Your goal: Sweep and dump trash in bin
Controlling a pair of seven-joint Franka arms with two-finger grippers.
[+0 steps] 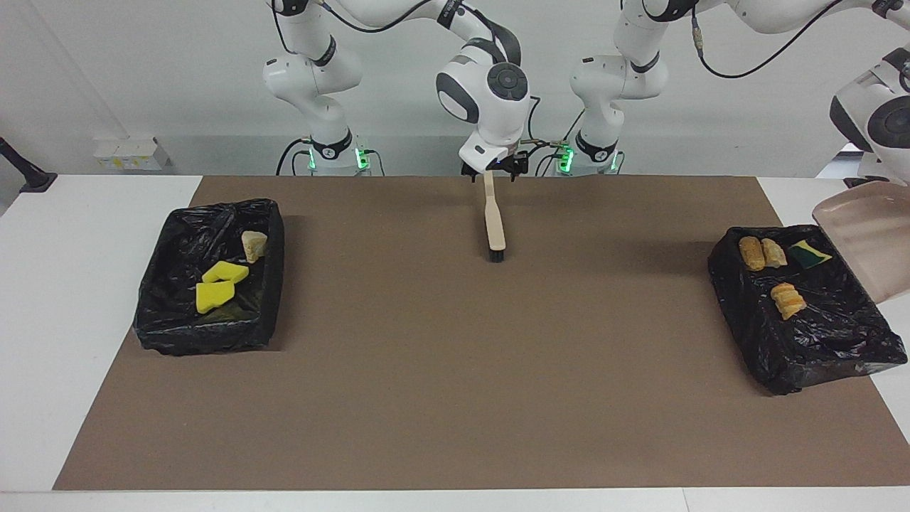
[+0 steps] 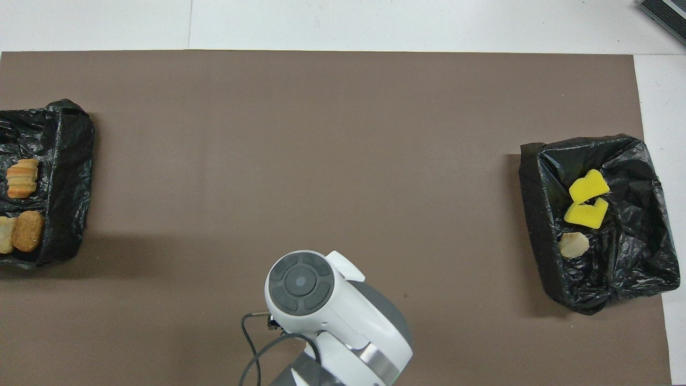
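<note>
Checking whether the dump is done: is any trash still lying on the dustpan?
No. In the facing view the tilted dustpan shows a bare surface.

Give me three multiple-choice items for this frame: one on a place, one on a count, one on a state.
1. Where is the brush?
A. In a bin
B. On the brown mat, between the two bins
C. In the dustpan

2. How many scraps lie in the bin at the right arm's end of the table?
A. One
B. Three
C. Five

3. What state is the dustpan in?
A. Empty and raised off the table
B. Loaded with scraps
C. Lying flat on the mat

Key:
1 B, because the brush lies on the mat between the bins, in the part nearer to the robots.
2 B, because two bright yellow pieces and one pale chunk show in that bin in both views.
3 A, because its beige inside is bare and it hangs tilted at the left arm's end.
</note>
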